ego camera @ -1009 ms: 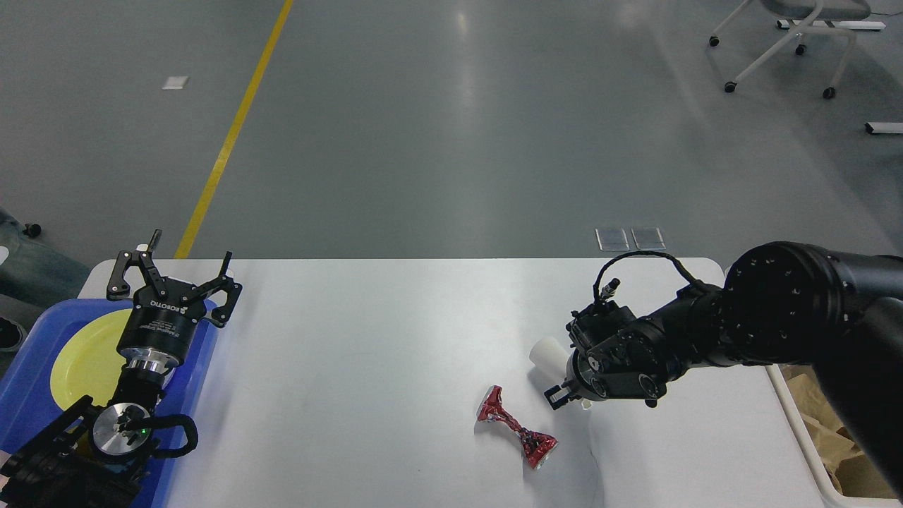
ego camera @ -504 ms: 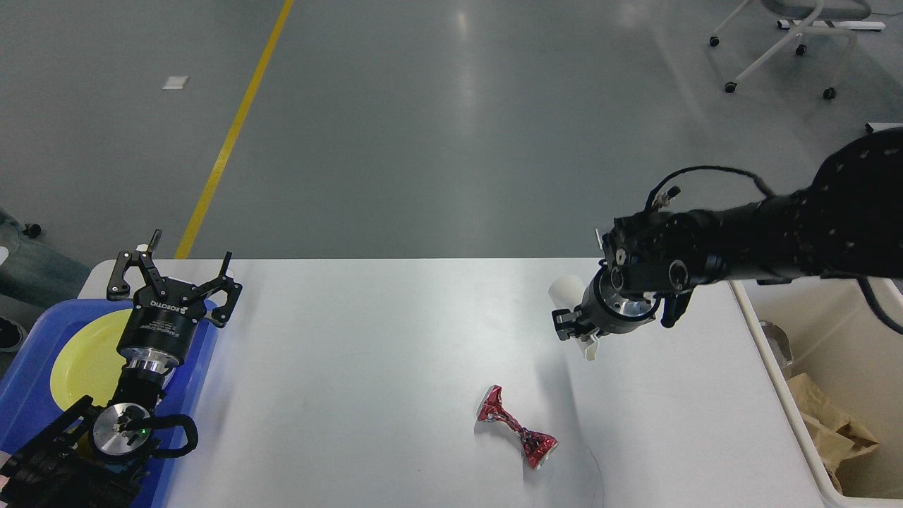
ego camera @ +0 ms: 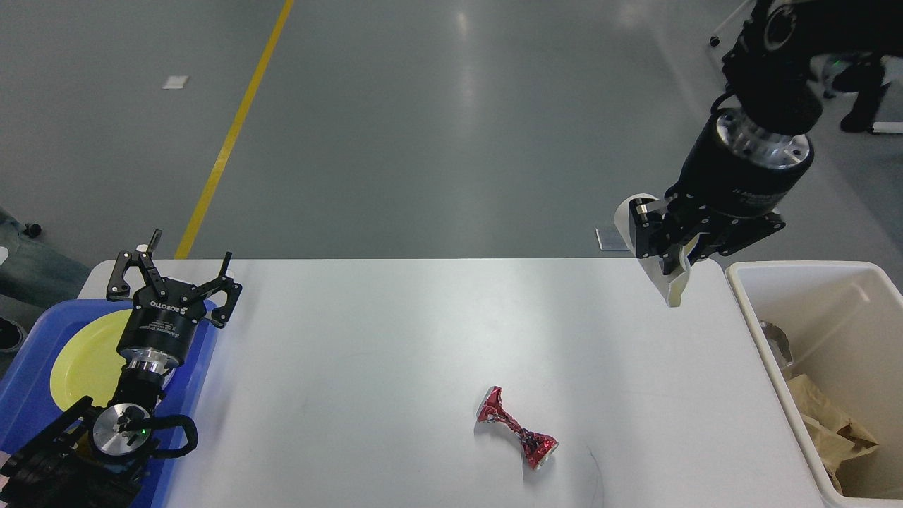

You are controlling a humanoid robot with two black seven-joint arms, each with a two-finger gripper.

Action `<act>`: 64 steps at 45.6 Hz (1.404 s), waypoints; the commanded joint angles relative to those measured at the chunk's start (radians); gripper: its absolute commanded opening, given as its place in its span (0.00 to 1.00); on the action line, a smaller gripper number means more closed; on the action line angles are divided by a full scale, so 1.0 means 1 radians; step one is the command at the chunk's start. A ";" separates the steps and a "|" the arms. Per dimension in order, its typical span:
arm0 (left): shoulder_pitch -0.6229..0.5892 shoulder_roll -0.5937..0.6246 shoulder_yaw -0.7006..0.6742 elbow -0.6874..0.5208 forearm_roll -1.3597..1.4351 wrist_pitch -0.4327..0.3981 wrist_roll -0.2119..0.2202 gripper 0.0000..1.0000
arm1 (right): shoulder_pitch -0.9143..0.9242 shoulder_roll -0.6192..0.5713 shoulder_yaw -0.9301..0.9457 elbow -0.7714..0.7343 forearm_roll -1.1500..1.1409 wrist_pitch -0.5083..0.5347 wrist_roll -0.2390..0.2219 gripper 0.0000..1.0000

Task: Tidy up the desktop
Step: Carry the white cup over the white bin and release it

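— Right pincer (ego camera: 674, 252)?
— Raised above the far right corner of the tabletop (ego camera: 395, 331), clamped on a crushed white paper cup (ego camera: 667, 279), just left of the cream bin (ego camera: 811, 282).

— Left pincer (ego camera: 173, 271)?
— Fingers spread, nothing between them, over the blue tray (ego camera: 28, 395) with its yellow plate (ego camera: 85, 360).

— Anything on the tabletop?
— One crumpled red can (ego camera: 516, 427), lying near the front edge, right of centre. Brown paper (ego camera: 832, 423) lies in the bin.
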 commanded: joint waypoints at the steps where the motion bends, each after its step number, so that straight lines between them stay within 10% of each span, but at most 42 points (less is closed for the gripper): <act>1: 0.000 0.000 0.000 -0.002 0.000 0.000 0.000 0.96 | 0.104 -0.009 -0.048 0.085 0.014 -0.002 -0.003 0.00; 19: 0.000 0.000 0.000 0.000 0.000 0.000 0.000 0.96 | 0.133 -0.040 -0.215 0.136 0.090 -0.094 -0.003 0.00; 31: 0.000 0.000 0.000 0.000 0.000 0.000 0.000 0.96 | -0.011 -0.279 -0.392 0.060 0.096 -0.313 -0.003 0.00; 48: 0.000 0.000 0.000 0.000 0.000 0.000 0.000 0.96 | -0.612 -0.638 -0.182 -0.368 0.036 -0.483 -0.003 0.00; 64: 0.000 0.000 0.000 0.000 0.000 0.000 0.000 0.96 | -1.464 -0.483 0.416 -0.926 0.036 -0.661 -0.004 0.00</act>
